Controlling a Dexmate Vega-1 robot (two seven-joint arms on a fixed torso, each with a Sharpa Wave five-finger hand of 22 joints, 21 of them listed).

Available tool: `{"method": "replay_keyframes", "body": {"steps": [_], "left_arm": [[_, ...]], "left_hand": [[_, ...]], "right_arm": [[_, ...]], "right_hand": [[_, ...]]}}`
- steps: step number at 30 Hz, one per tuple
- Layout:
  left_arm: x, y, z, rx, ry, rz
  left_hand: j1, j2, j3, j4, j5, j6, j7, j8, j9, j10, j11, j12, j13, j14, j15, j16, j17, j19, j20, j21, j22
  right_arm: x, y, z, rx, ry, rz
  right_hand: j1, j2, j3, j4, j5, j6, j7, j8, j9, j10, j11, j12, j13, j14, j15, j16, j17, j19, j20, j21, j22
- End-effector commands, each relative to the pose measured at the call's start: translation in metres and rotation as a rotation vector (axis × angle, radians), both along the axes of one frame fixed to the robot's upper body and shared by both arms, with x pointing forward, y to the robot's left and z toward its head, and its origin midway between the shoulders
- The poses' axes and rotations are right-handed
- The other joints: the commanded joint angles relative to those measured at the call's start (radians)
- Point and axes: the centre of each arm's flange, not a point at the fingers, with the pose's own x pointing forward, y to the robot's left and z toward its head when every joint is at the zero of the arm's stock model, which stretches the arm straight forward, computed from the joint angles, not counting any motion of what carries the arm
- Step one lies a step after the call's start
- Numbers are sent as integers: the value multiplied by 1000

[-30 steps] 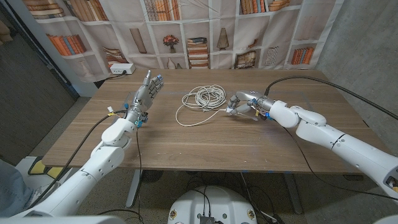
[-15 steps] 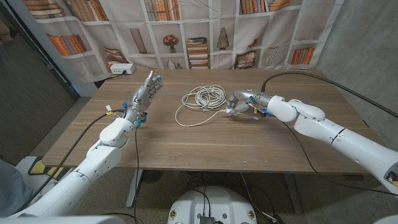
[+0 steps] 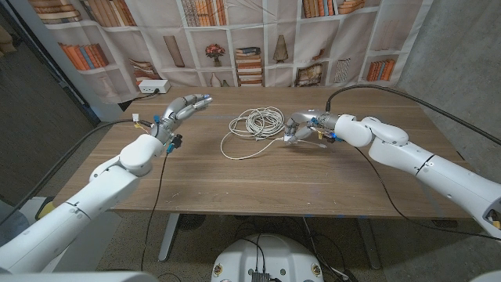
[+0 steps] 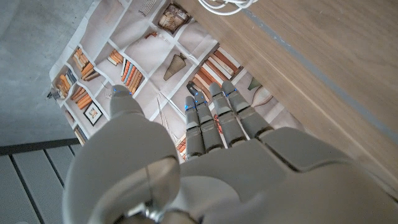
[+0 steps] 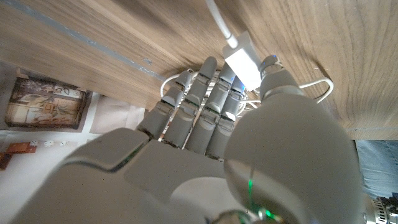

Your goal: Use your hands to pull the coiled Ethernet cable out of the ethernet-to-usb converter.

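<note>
The white Ethernet cable lies coiled at the table's far middle, and one loop runs forward to the small white converter. My right hand sits just right of the coil. In the right wrist view the converter is pinched between the thumb and the fingers, with the cable still plugged into it. My left hand hovers above the table left of the coil, fingers straight and pointing toward it, holding nothing. The left wrist view has the coil's edge beyond the left fingers.
A white power box with a lead stands at the table's back left corner. A bookshelf-print curtain hangs behind the table. Black cables trail from both arms. Bare wood lies between the coil and the front edge.
My left hand has turned, so its fingers now point right toward the coil. The right hand has stayed at the converter. The coil has not moved.
</note>
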Motion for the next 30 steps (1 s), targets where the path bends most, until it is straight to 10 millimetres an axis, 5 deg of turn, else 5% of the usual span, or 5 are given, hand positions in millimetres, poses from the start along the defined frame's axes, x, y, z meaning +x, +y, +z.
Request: {"method": "replay_keyframes", "body": {"steps": [1, 6, 17, 30], "left_arm": [[-6, -21, 12, 157, -47, 63], [-6, -30, 9, 184, -101, 75], [-15, -35, 4, 179, -228, 115], [-12, -40, -4, 186, -244, 66]], "left_hand": [[20, -7, -1, -7, 7, 17, -5, 4, 3, 16, -4, -1, 3, 2, -16, -3, 4, -18, 6, -6, 2], [76, 18, 22, -24, 11, 25, -21, -2, 4, 30, -24, -14, 4, -16, -24, -23, 4, -71, -5, -33, 2], [126, 25, 38, -38, 11, 42, -43, -3, 4, 46, -52, -22, 5, -27, -40, -34, 3, -93, -17, -48, 1], [127, 33, 39, -22, 3, 77, -57, 1, 5, 78, -60, -27, 6, -4, -50, -31, 4, -100, -9, -56, 2]], "right_arm": [[-16, 3, 16, 1, -53, 12], [-19, 4, 20, 18, -73, 13], [-21, 7, 28, 64, -73, 16], [-25, 15, 34, 78, -90, 20]], "right_hand": [[78, 80, -4, 2, 0, 113, -100, -4, 2, 59, -56, -4, 0, 11, -91, 0, 0, -6, -18, -4, 0], [77, 81, -5, 5, 0, 114, -100, -7, 2, 63, -56, -4, -2, 8, -90, -3, -1, -7, -16, -4, 0], [77, 82, -8, 6, 1, 116, -101, -12, 2, 65, -56, -6, -4, 6, -92, -6, -2, -9, -15, -4, 0], [79, 84, -9, 7, 2, 117, -100, -17, 2, 65, -57, -8, -5, 7, -91, -5, -2, -11, -14, -5, -1]]}}
